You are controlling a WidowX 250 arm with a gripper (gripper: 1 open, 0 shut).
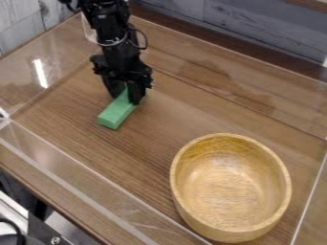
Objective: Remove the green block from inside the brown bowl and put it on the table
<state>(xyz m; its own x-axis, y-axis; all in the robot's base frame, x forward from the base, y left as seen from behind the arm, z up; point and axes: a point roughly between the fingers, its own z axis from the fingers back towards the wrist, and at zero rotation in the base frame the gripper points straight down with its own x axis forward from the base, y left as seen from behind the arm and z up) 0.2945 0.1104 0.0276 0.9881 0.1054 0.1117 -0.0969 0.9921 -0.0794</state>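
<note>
The green block [114, 115] lies flat on the table [205, 96], left of centre and well outside the brown bowl [178, 178]. The bowl stands at the front right with nothing inside it. My gripper [129, 93] points straight down over the block's far end. Its black fingers [137, 89] are shut on that end, down at table level. The tip of the block between the fingers is hidden.
Low clear acrylic walls [76, 167] edge the tabletop on the left, front and right. A grey panelled wall [255, 24] rises behind the table. Dark equipment [19, 225] sits below the front left corner.
</note>
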